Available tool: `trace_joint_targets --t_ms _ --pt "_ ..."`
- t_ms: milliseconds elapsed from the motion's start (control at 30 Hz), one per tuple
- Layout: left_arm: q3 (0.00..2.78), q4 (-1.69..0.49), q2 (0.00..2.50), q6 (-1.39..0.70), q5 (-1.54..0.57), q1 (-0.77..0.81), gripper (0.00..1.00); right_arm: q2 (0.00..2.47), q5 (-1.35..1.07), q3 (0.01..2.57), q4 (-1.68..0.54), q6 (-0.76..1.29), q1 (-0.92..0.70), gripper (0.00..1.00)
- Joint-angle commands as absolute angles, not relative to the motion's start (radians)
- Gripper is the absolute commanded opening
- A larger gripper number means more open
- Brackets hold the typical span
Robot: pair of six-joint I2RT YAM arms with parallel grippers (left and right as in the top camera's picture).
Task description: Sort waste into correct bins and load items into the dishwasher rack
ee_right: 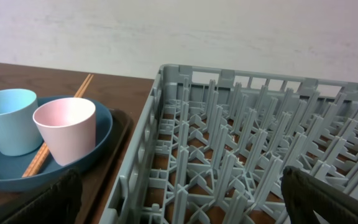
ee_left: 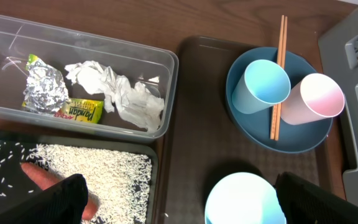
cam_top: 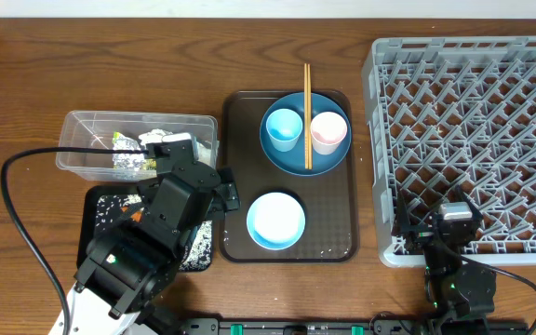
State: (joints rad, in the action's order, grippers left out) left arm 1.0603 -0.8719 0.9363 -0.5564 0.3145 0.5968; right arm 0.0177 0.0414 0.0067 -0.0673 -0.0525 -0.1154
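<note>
Blue plate (cam_top: 305, 154) and cups not yet racked, waste in the bins.

Left hand (ee_left: 191, 202) wide and empty to the left of the white bowl (cam_top: 275, 221); right hand (ee_right: 185, 202) just as wide and empty at the near edge of the grey rack (cam_top: 473, 140). Foil wrapper (ee_left: 42, 90) and napkins (ee_left: 120, 93) in the clear tub (cam_top: 82, 126), rice bits (ee_left: 98, 171) and what looks like the carrot piece (ee_left: 39, 177) in the black tray (ee_left: 156, 163). Light blue cup (cam_top: 283, 127), pink cup (cam_top: 328, 132) and chopsticks (cam_top: 307, 93) on the plate, on the brown tray (cam_top: 240, 186) beside the rack. Likely trouble: lifting the plate first, which tips both cups and rolls the chopsticks onto the counter (cam_top: 26, 74); pinching a cup rim off-centre and knocking its close neighbour; catching a rack peg while lowering anything in.
</note>
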Motion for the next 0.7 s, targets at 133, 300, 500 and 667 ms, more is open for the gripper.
trace_joint_targets --t_ms 133,300,500,667 --pt "1.068 -0.875 0.94 -0.551 0.334 0.592 0.98 0.016 0.048 0.006 -0.071 -0.057 -0.11 0.99" --pt "1.068 -0.875 0.94 -0.551 0.334 0.592 0.98 0.016 0.048 0.006 -0.071 -0.057 -0.11 0.99" --pt "1.068 -0.875 0.94 -0.551 0.334 0.592 0.98 0.016 0.039 0.006 -0.07 -0.051 -0.11 0.99" --pt "1.068 -0.875 0.94 -0.551 0.334 0.592 0.98 0.016 0.006 0.024 -0.086 0.164 -0.11 0.99"
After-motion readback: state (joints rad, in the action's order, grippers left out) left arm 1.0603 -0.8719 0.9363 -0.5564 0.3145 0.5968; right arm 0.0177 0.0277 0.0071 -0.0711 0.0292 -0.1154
